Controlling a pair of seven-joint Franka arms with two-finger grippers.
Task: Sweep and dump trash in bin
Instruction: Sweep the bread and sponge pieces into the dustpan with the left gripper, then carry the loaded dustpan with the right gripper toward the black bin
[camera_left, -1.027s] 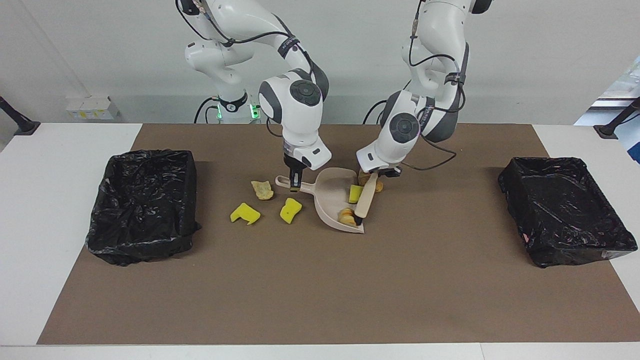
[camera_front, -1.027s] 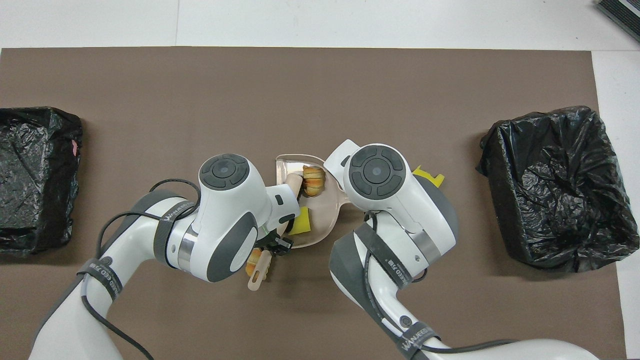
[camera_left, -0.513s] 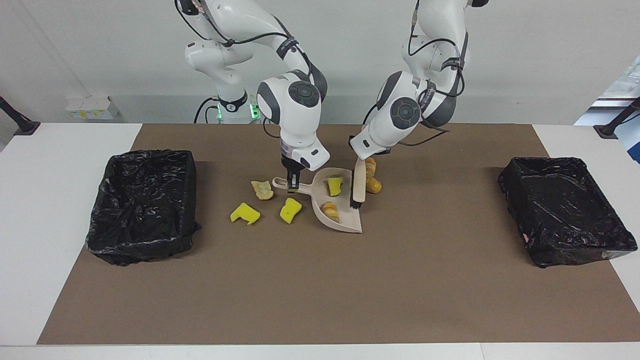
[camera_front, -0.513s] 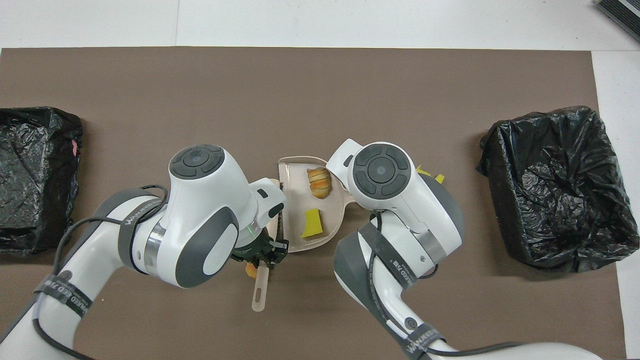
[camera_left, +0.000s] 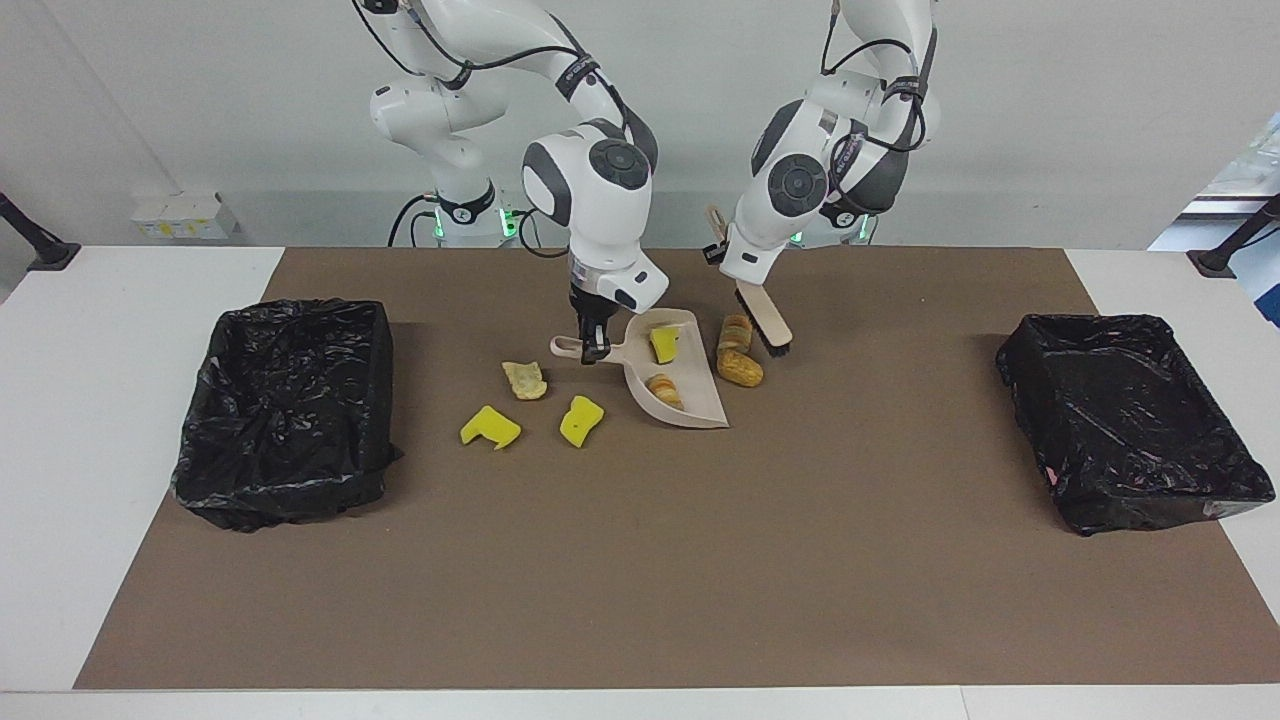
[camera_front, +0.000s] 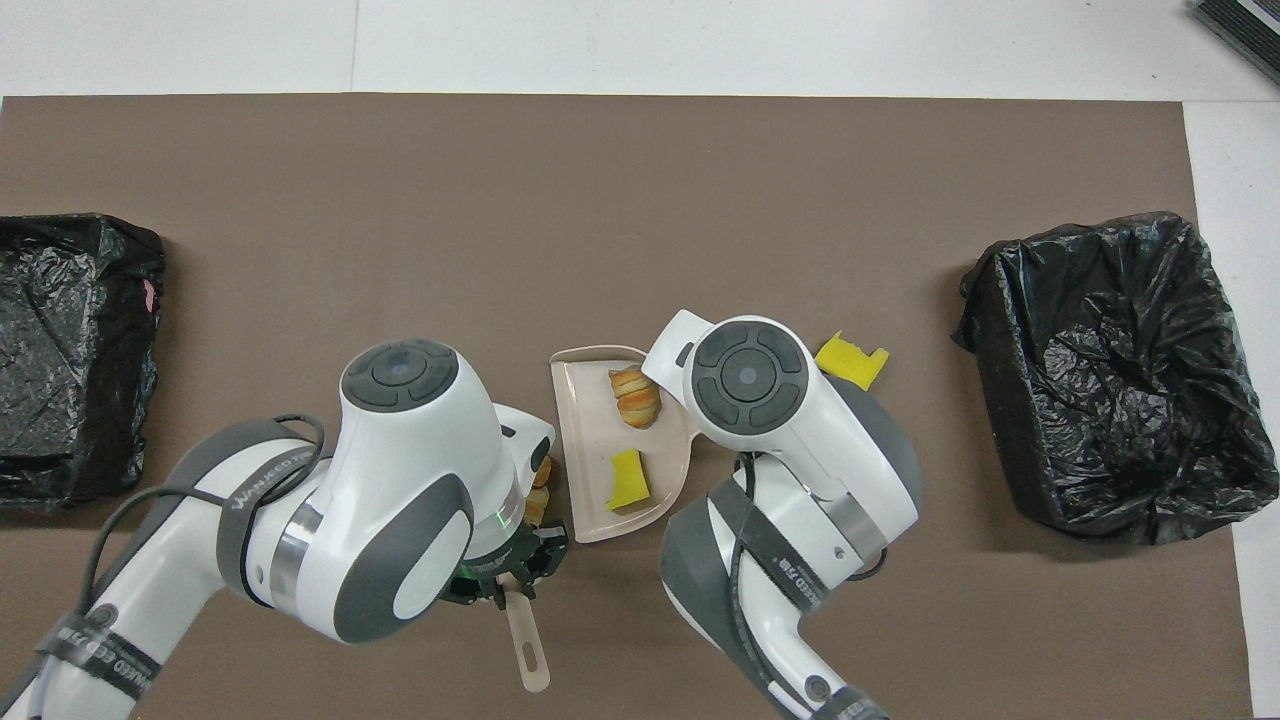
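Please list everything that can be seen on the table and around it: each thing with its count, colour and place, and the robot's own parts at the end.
sponge chunks: three, yellow; one in the dustpan, two on the mat toward the right arm's end.
bread lumps: four, tan to orange; one in the dustpan, two beside it under the brush, one near the dustpan's handle.
dustpan: one, beige, mid-table.
brush: one, beige, held tilted.
bins: two, lined in black, one at each end.
mat: one, brown, on the table.
table: one, white.
right gripper: shut on the dustpan's handle.
left gripper: shut on the brush.
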